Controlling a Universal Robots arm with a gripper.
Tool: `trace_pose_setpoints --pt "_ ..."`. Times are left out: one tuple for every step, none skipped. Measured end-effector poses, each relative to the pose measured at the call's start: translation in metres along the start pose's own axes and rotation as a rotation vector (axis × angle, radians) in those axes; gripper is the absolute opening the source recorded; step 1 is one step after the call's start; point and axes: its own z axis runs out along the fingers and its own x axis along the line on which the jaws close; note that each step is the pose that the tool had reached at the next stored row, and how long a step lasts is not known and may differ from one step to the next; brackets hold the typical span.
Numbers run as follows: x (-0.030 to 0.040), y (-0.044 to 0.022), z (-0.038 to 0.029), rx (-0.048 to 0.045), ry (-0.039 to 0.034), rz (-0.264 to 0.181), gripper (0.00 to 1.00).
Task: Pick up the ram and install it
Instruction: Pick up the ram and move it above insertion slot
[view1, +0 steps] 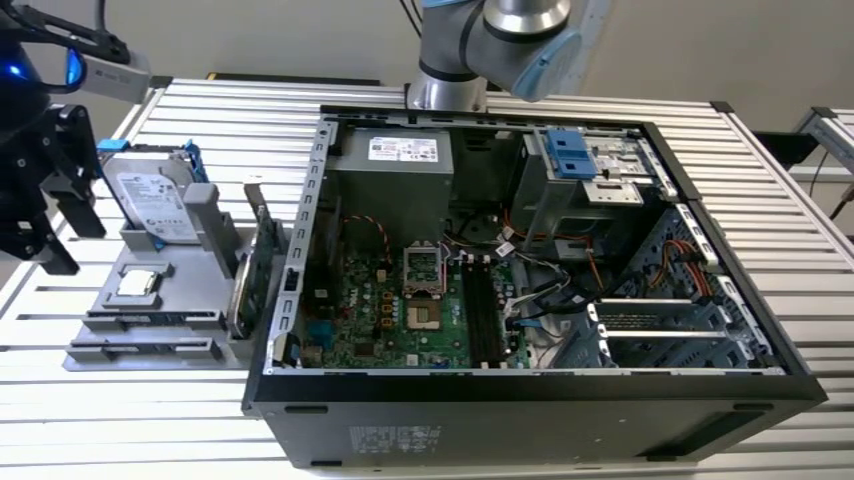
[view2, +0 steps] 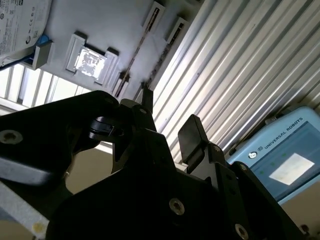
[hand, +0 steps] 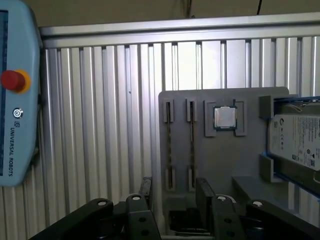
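The ram (hand: 169, 148) sits edge-on in a narrow slot of the grey holder (hand: 220, 160), with a second thin stick (hand: 192, 148) in the slot beside it. In the second wrist view the slotted ram (view2: 134, 60) is a thin dark line on the holder (view2: 120, 25). In the exterior view the holder (view1: 127, 300) lies to the left of the open computer case (view1: 534, 250). My gripper (hand: 175, 192) is open with nothing between its fingers, off the holder's edge near the slot ends. It hangs above the holder's left side, my gripper (view1: 70, 245) in the exterior view, and it reads the same way as my gripper (view2: 170, 115) in the second wrist view.
On the holder a processor chip (hand: 225, 118) lies flat and a silver hard drive (hand: 296, 142) stands in a blue frame. A broad green circuit card (view1: 254, 270) stands between holder and case. A pale blue teach pendant (hand: 15, 100) lies on the ribbed metal table (hand: 100, 125).
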Motion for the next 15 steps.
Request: trace_pose_setpoints --pt "-0.0002 0.0000 0.0008 0.0000 0.0011 0.000 1.00" --pt "-0.0003 -0.0001 0.0017 0.0002 0.0017 0.000 1.00" --pt "-0.0004 -0.0001 0.0026 0.0003 0.0022 0.000 1.00" --pt "-0.0005 -0.0001 0.0033 0.0002 0.0027 0.000 1.00" --pt "-0.0006 0.0000 0.0040 0.0002 0.0032 0.000 1.00" --pt "-0.0008 -0.0001 0.0048 0.0003 0.0038 0.000 1.00" --pt "-0.0009 -0.0001 0.0055 0.0002 0.0045 0.000 1.00" --pt "-0.0011 0.0000 0.0062 0.0002 0.0053 0.000 1.00" --pt "-0.0013 0.0000 0.0069 0.0003 0.0059 0.000 1.00" --pt "-0.0014 0.0000 0.0077 0.0004 0.0065 0.000 1.00" --pt "-0.0015 0.0000 0.0084 0.0003 0.0072 0.000 1.00" --pt "-0.0017 0.0000 0.0091 0.0004 0.0078 0.000 1.00" --pt "-0.0019 0.0000 0.0099 0.0005 0.0083 0.000 1.00" --pt "-0.0020 0.0000 0.0105 0.0004 0.0089 0.000 1.00" --pt "-0.0021 0.0000 0.0112 0.0005 0.0094 0.000 1.00"
